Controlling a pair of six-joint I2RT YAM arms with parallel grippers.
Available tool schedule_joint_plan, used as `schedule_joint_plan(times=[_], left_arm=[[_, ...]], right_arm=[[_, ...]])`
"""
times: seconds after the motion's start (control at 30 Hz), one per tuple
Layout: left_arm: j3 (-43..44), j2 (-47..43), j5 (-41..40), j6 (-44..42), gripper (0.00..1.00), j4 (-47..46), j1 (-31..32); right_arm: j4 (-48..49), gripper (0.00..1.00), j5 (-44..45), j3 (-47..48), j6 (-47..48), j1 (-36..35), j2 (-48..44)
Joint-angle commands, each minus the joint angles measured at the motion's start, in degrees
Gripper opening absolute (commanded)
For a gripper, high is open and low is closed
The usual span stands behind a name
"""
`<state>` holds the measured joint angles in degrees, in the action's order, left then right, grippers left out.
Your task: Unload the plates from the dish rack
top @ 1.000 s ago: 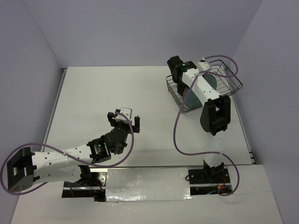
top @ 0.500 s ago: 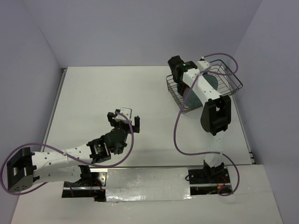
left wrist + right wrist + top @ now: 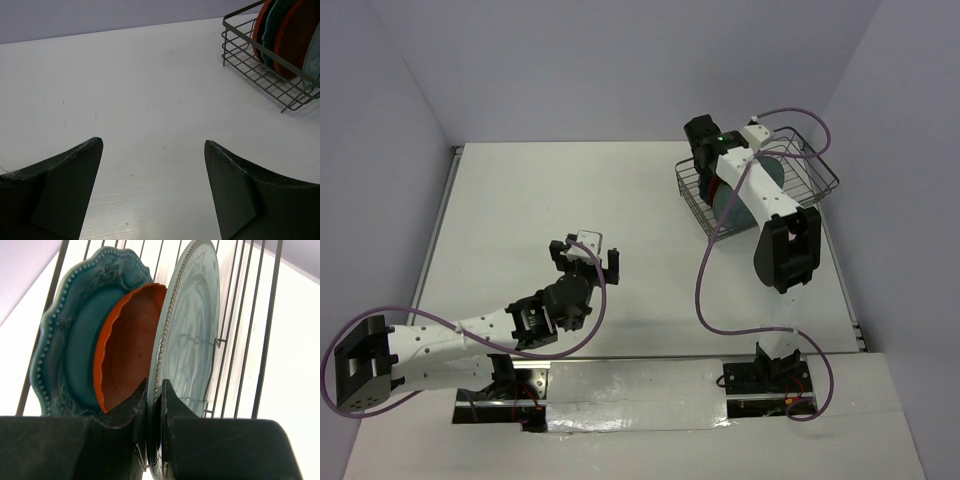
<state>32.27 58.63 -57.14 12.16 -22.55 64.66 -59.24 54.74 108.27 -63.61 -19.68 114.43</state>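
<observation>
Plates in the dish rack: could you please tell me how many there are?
4, in the dark wire rack: from the left wrist view's left, a red-orange plate, a teal scalloped plate, a second red-orange plate, a pale grey-green plate. Others may be hidden.

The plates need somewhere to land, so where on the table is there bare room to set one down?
The broad far-left stretch of the table, between its left edge and the dish rack, is bare. So is the middle, between the left tool and the rack. The far right is crowded: rack, right arm and purple cable.
</observation>
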Motion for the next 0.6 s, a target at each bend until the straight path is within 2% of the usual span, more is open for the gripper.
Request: schedule_joint_plan(times=[0.0,0.27,0.57], left_arm=[[2.0,-0.1,-1.1,0.1,0.95,-2.1,0.2],[1.6,-0.7,-1.0,0.1,0.95,-2.4,0.2],[1.7,-0.5,-1.0,0.3,0.95,-2.2,0.2]], right_arm=[[8.4,0.0,2.9,1.2,3.3,0.0,-6.8],[9.6,0.0,1.9,3.1,7.5,0.0,-9.0],[7.9,0.0,-0.4,4.3,7.9,0.1,-13.5]])
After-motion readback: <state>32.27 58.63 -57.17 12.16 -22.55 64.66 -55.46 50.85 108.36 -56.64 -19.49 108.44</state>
